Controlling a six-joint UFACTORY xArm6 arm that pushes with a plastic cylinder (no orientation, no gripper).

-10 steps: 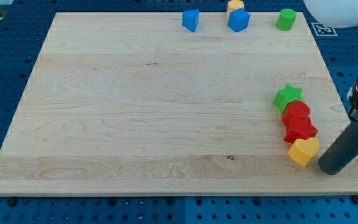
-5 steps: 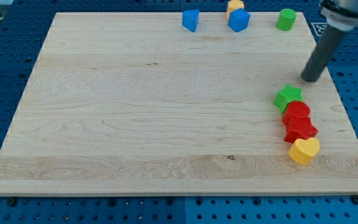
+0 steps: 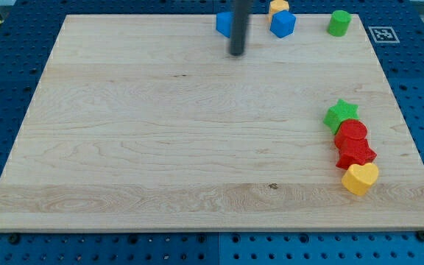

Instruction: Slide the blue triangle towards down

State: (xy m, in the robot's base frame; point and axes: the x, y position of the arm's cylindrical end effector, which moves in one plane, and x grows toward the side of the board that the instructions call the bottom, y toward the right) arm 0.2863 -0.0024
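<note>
The blue triangle (image 3: 224, 23) sits near the board's top edge, partly hidden by my rod. My tip (image 3: 237, 53) rests on the board just below and slightly right of the triangle, a short gap away. The rod rises out of the view's top, covering the triangle's right side.
A blue block (image 3: 283, 24) with an orange block (image 3: 278, 6) behind it lies right of the rod. A green cylinder (image 3: 338, 23) is at the top right. At the right edge a green star (image 3: 341, 114), red cylinder (image 3: 352, 133), red star (image 3: 355, 154) and yellow heart (image 3: 360, 178) form a column.
My rod has swept from the board's lower right, up along the right side, then left to just below the blue triangle. No block has moved.
</note>
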